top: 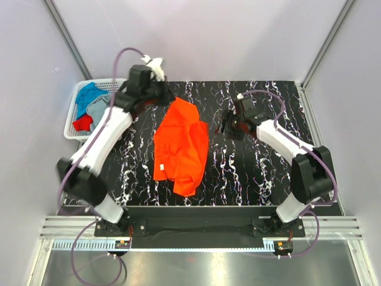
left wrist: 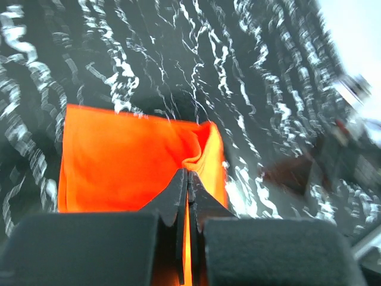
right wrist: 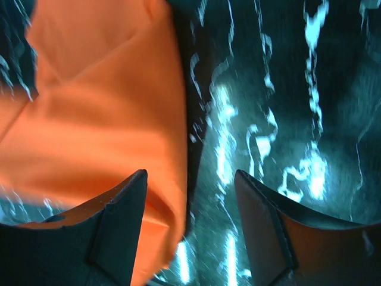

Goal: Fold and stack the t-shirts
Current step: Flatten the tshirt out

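left pincer (left wrist: 187,177) right up at the lens, black fingers (left wrist: 171,199) pressed together with a fold of the orange t-shirt (left wrist: 128,161) pinched between them, so it's closed on the cloth. from above, that pincer (top: 164,95) sits at the far tip of the orange t-shirt (top: 181,146), which lies mid-surface, rumpled and partly doubled over. its long axis runs from the far side toward the arm bases, leaning a touch left at the near end. the far end narrows to a point at the pincer and the near end is broader. neck can't be made out, but a small white label shows near the left edge.

over on the other side, the right pincer (top: 228,126) hangs just beside the shirt's right edge, fingers spread wide and gripping nothing. its own camera shows the right pincer (right wrist: 187,190) with one finger over the orange hem and the other over bare black marbled surface (top: 250,173).

far left corner now: the white lattice basket (top: 71,129) sits just off the marbled surface, beside the left arm. inside it are a blue cloth (top: 89,93), a grey cloth (top: 99,111) and a red cloth (top: 83,123), heaped together and unfolded.
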